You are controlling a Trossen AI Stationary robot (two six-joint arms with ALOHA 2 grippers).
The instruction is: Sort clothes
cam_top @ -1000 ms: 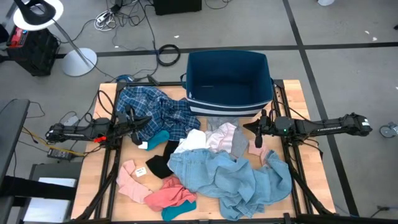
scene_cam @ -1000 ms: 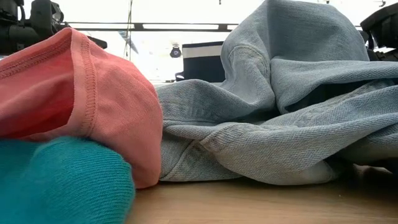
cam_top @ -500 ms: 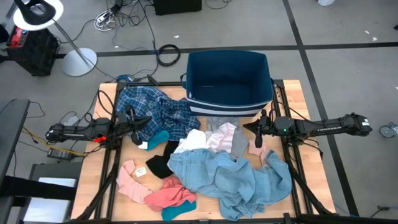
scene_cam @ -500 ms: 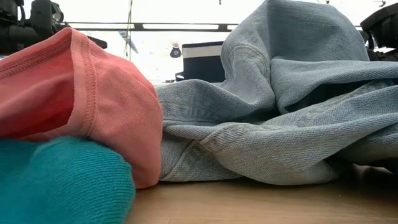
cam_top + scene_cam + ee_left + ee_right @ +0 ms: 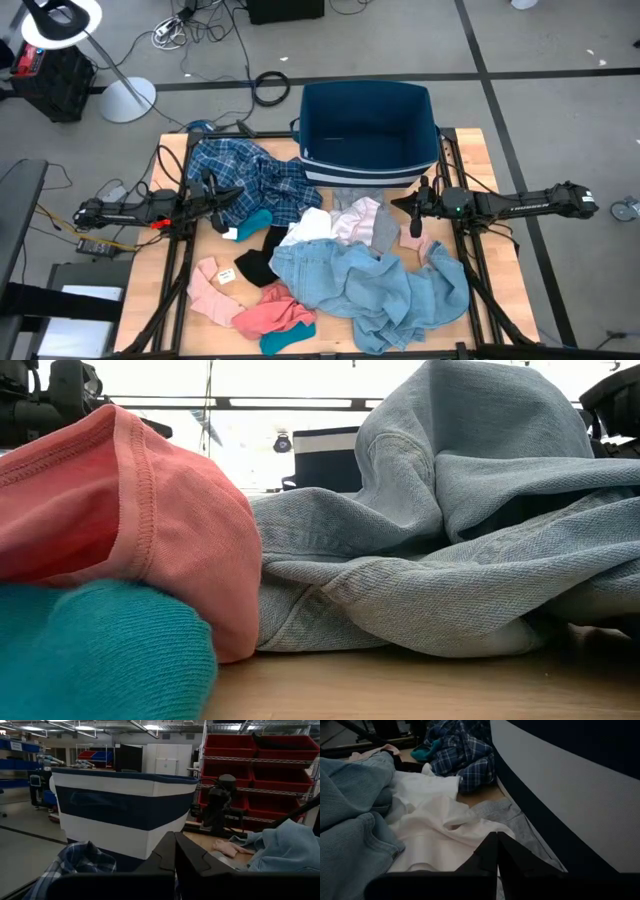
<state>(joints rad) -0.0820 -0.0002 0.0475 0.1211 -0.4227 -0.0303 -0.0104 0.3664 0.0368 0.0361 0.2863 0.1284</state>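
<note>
Nothing moved since earlier frames. From above: left gripper (image 5: 213, 190) beside plaid shirt (image 5: 245, 178); right gripper (image 5: 417, 212) beside grey piece (image 5: 385, 230). Low: light blue garment (image 5: 450, 540) heaped on worktop (image 5: 400, 688). Wrists: both jaws closed, empty.

no readable text, labels or numbers

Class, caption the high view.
Mixed clothes strewn below an empty dark blue fabric bin; both grippers shut.
</note>
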